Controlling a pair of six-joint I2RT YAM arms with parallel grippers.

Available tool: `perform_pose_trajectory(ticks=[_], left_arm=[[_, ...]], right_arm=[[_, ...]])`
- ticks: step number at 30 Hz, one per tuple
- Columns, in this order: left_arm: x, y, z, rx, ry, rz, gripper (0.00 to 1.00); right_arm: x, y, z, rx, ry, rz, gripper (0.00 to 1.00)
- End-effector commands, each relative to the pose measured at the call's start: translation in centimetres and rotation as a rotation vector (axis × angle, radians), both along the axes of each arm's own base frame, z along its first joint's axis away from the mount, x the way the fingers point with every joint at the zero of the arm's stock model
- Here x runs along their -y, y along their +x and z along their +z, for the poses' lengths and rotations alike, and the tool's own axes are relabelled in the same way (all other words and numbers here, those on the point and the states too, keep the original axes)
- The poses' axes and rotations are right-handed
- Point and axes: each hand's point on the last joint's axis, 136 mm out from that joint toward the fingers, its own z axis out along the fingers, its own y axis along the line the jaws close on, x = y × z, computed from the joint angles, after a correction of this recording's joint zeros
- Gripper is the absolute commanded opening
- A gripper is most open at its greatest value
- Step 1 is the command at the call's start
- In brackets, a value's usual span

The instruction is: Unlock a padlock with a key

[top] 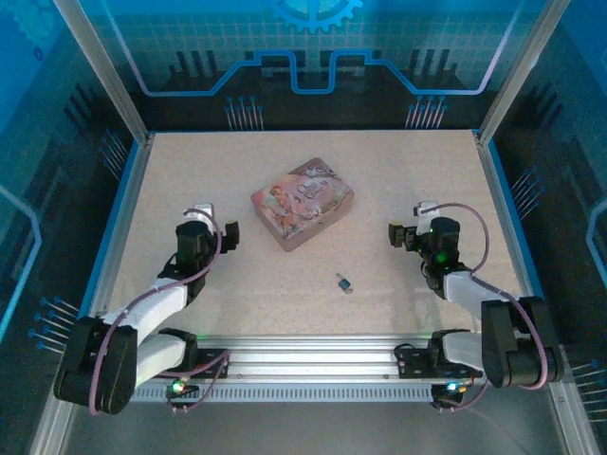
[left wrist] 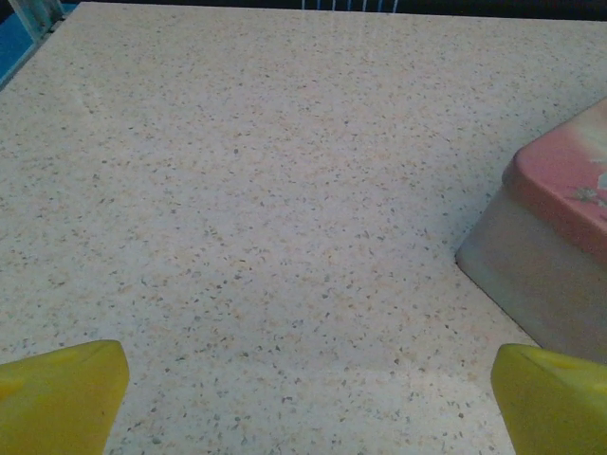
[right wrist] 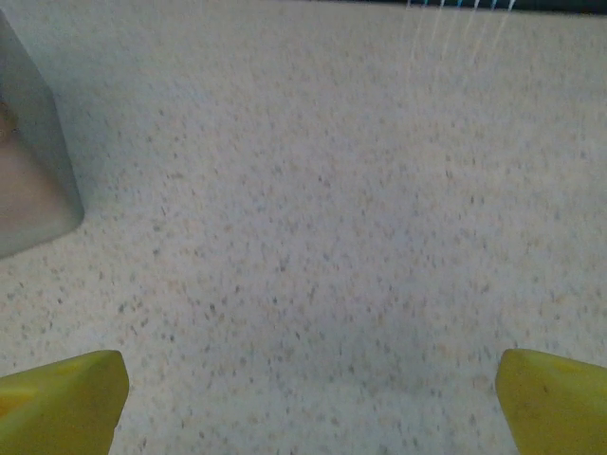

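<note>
- Lying on the speckled table [top: 398, 171] nearest the arm bases, the tiny blue padlock [top: 343, 282] sat untouched.
- The left gripper [top: 216, 223] and right gripper [top: 410, 223] stood wide apart, empty.
- Beyond, a flat, pink, rounded-corner tin [top: 302, 203] rested between them.

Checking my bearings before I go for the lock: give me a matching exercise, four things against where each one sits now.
Things
1. padlock
2. tin
3. left end effector
4. right end effector

Places and states
A. open, off the tin's right side, not touching it
B. middle of the table, pink lid up
C. open, off the tin's left side, not touching it
D. lying alone on the table, on the near side of the tin

Pairs: 1-D, 2-B, 3-C, 4-A
</note>
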Motion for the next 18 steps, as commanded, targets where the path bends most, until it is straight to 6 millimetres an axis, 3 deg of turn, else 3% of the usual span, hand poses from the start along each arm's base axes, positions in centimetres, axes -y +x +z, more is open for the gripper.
perform_pose_trajectory(ticks=[1,8,13,18], left_arm=[[1.1,0.7,0.5,0.059,-0.007,-0.083,0.99],[2.1,1.8,0.4,0.082,-0.019,-0.16,0.99],[2.0,2.6,0.6,0.109,-0.029,-0.18,0.99],[2.2,3.7,0.8,0.142,-0.009,-0.227,0.99]], right_arm=[[-0.5,1.4,2.7,0.15,-0.017,0.05,1.0],[-1.1,2.7,0.1,0.16,-0.007,0.082,1.0],[-0.5,4.3,-0.7,0.053,-0.003,0.044,1.0],[-0.6,4.3,-0.8,0.052,-0.011,0.043,1.0]])
